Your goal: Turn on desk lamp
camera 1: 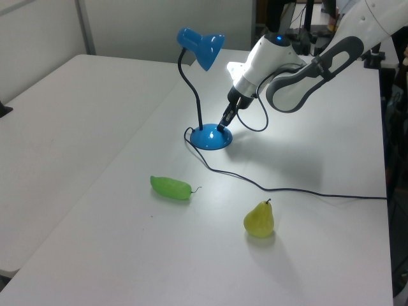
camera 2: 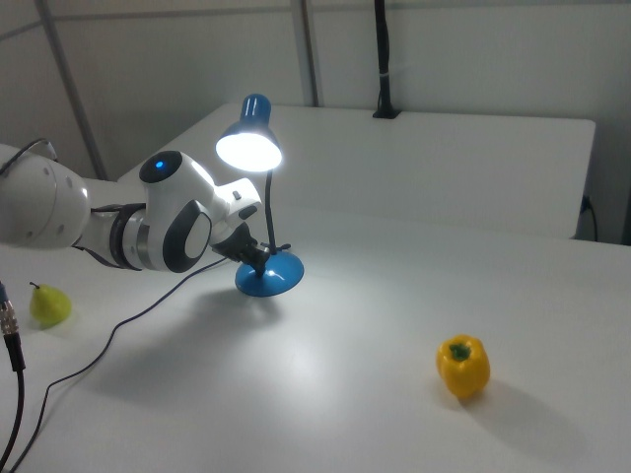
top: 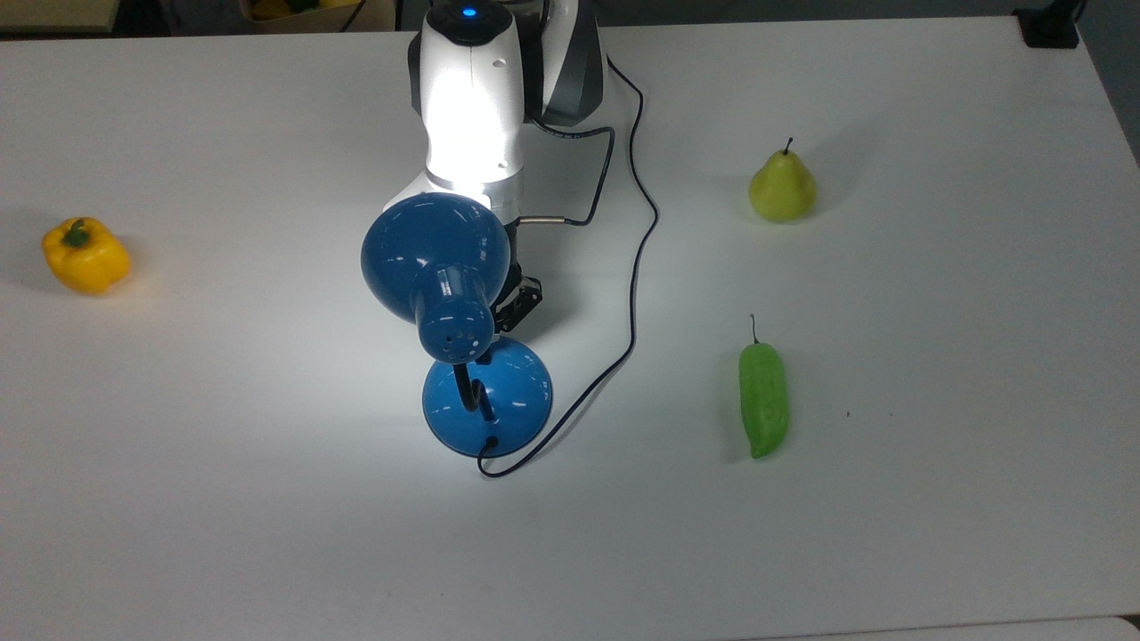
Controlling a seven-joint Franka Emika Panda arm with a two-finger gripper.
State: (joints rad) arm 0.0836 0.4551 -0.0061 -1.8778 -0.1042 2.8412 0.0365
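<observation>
The desk lamp (camera 2: 258, 197) stands mid-table (top: 891, 534) and is lit — glossy blue bell shade glowing white inside, black gooseneck, domed round base, black cord trailing off. The gripper (camera 1: 224, 122) sits at the base's edge, seemingly touching it; whether its fingers are parted I cannot tell.

desk lamp (top: 435, 258): glossy blue, black neck | bell pepper (top: 85, 256): yellow | pear (top: 782, 186): yellow-green | chilli (top: 763, 400): green
</observation>
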